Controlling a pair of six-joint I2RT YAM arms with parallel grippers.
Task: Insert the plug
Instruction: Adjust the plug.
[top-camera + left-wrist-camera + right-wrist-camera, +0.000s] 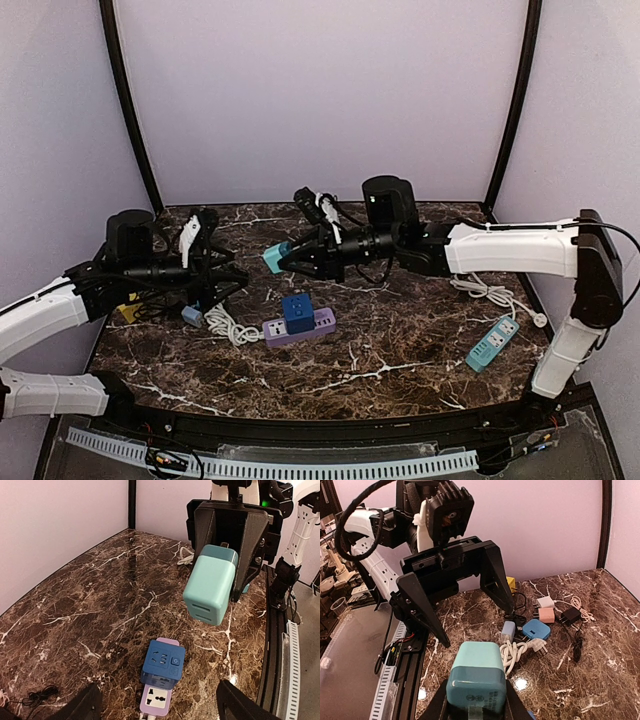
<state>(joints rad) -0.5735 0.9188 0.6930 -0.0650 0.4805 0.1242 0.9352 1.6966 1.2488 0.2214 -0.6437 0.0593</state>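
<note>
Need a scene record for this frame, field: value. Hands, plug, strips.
right hand: shut on teal cube plug, held above the table
left hand: open, empty
purple power strip: flat on table, center front
blue cube adapter: sitting on the purple strip
teal power strip: flat on table, right side
task state: plug not yet inserted

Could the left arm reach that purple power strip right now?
Probably yes: the left gripper is open, the purple power strip lies unobstructed ahead, and the teal adapter in the right gripper hangs higher.
</note>
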